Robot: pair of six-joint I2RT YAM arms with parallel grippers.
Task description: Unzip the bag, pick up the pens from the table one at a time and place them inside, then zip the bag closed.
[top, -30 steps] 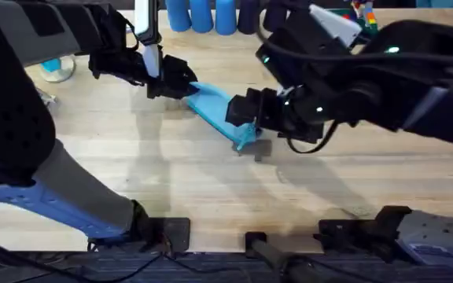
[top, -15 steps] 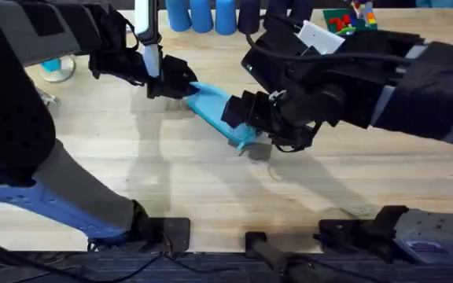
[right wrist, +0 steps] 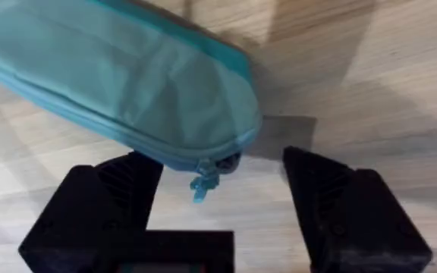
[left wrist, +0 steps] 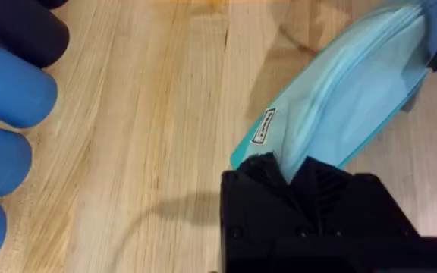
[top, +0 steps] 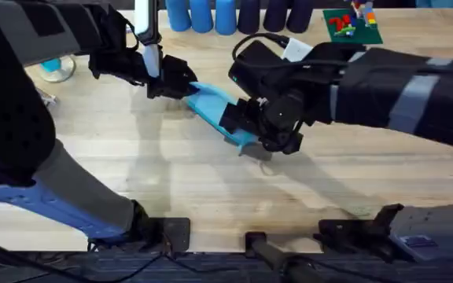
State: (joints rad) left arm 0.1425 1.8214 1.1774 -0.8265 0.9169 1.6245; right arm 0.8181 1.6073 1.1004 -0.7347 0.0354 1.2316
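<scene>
Overhead, the left gripper (top: 181,85) pinches the bag's (top: 215,110) far-left end above the table (top: 171,173). At the bag's other end the right gripper (right wrist: 222,201) stands spread around the zipper pull (right wrist: 203,184); soft, limp fabric, probably best taken by that pull

bag (top: 215,110) held above table (top: 171,181) centre, left gripper (top: 181,85) at its far end, right gripper (top: 252,132) at near end

Both arms are finished in matte black with grey bands; a looped black cable is seen on the right arm above the bag (top: 211,104). The left gripper (left wrist: 294,178) and right gripper (right wrist: 218,197) are fitted with blocky black fingers with ribbed inner faces.
</scene>
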